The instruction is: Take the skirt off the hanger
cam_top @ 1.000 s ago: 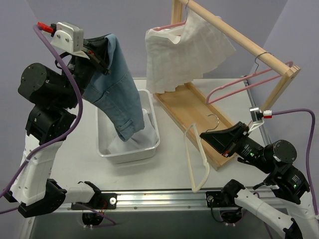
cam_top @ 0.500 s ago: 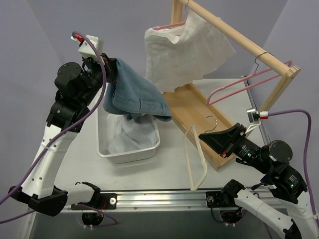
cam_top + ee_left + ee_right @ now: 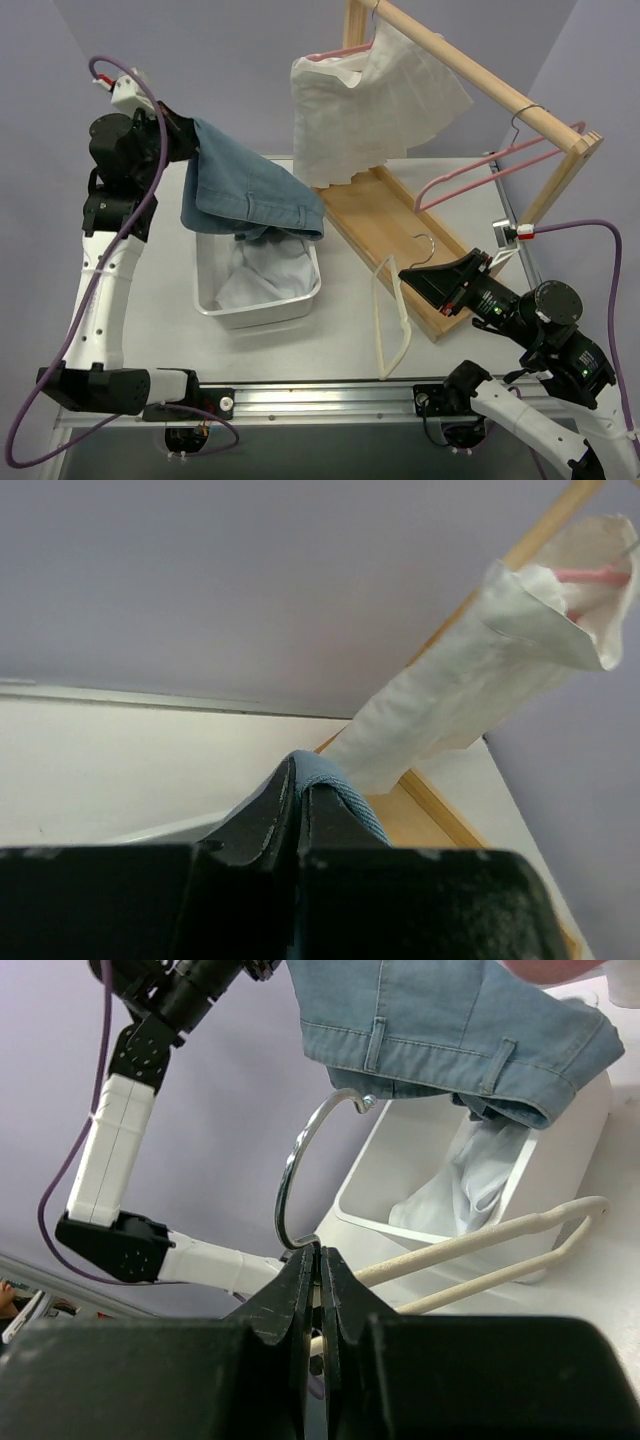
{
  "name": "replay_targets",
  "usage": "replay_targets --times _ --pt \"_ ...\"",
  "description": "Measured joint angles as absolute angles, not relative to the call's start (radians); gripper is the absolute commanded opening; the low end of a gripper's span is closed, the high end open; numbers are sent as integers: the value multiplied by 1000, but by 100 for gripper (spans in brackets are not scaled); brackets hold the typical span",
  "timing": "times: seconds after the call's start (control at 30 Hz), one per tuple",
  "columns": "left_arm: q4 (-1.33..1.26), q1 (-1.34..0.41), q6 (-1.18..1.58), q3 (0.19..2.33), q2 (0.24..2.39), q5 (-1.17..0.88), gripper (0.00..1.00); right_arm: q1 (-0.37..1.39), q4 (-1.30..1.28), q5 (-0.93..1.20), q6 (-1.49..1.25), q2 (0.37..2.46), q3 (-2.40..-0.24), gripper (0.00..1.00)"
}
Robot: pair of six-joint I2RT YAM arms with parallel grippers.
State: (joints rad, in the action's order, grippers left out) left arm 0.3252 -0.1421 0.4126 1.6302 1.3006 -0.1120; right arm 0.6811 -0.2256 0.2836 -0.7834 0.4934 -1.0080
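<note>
plain lavender walls [image 3: 230, 60] close in a white table [image 3: 300, 350] edged by a metal rail [image 3: 330, 397].

Left hand [image 3: 188, 128] raised high, clamped tight, right hand [image 3: 408, 273] nearly as high, pinched closed

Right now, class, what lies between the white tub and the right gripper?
The cream hanger, its hook pinched in the right gripper; otherwise bare table beside the tub. The top view shows it.

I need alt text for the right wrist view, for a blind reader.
The shut right fingers grip a cream hanger. Above, the left arm holds a denim skirt over a white bin holding white cloth.
</note>
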Motion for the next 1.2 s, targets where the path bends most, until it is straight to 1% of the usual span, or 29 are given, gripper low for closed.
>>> replay_targets --times 0.07,0.17,0.3,0.37,0.5,0.6,0.67,0.73,0.87,1.0,1.1,1.2 --pt "282 -41 527 1613 1352 -239 2 681 -236 277 -783 493 -1008 0" --pt "136 55 725 1505 1422 -401 2 681 -249 273 -780 493 -1008 0" --pt "-49 70 951 1301 1468 -551 2 681 -258 268 -775 494 -1008 0" --pt "-87 72 1029 1228 1468 -601 2 681 -265 266 -772 495 -1008 0" --pt "-144 106 1126 1139 1401 -624 2 680 -273 259 -765 497 -1008 0" --pt "-121 126 1110 1144 1327 -600 2 680 -274 258 -765 508 -1008 0" --pt "-69 111 1063 1215 1325 -592 2 680 -274 258 -765 517 -1008 0" --pt "-20 70 1000 1280 1334 -571 2 680 -274 258 -765 525 -1008 0" --pt "81 -90 875 1327 1343 -515 2 680 -274 254 -765 529 -1008 0" --pt "109 -195 824 1279 1346 -503 2 680 -274 243 -765 528 -1008 0" --pt "35 -200 870 1162 1370 -541 2 680 -275 234 -765 525 -1008 0" --pt "19 -199 916 1115 1465 -585 3 680 -283 224 -765 525 -1008 0"
